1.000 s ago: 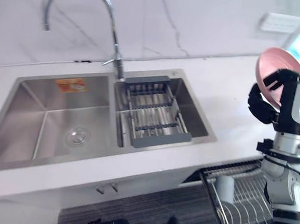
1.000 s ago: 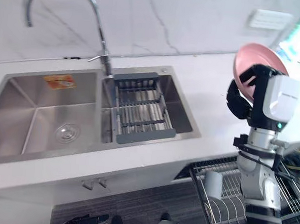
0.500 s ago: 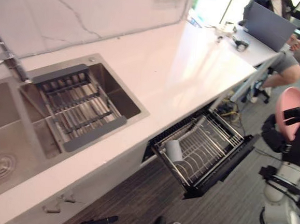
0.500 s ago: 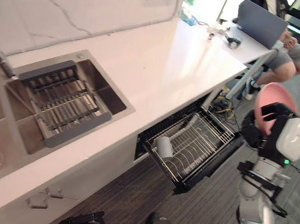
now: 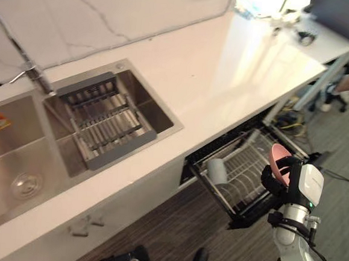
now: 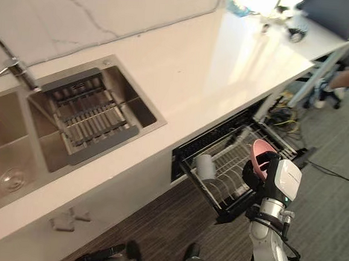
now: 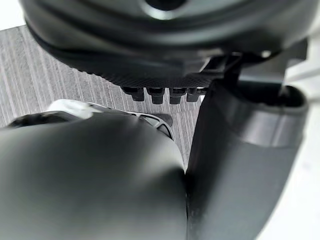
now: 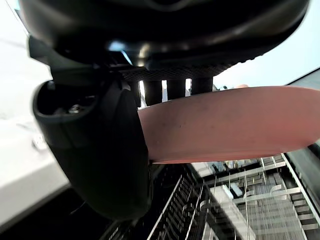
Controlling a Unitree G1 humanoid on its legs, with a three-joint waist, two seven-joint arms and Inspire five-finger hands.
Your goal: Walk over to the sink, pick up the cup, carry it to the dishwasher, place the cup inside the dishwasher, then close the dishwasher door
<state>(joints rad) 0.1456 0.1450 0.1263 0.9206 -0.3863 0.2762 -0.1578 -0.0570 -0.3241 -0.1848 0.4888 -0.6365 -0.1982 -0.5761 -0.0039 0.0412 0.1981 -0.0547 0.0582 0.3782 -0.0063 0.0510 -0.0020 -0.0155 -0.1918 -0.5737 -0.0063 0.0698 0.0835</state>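
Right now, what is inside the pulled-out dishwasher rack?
One pale cup sits in the wire rack. The right hand, fingers curled round a pink dish, hides part of it.

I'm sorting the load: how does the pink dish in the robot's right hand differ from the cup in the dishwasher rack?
The pink dish is wide and shallow; the cup is a narrow, pale cylinder. The pink dish is gripped by the right hand over the dishwasher rack; the cup rests among the rack's wires, with no hand on it. Both are at the pulled-out rack.
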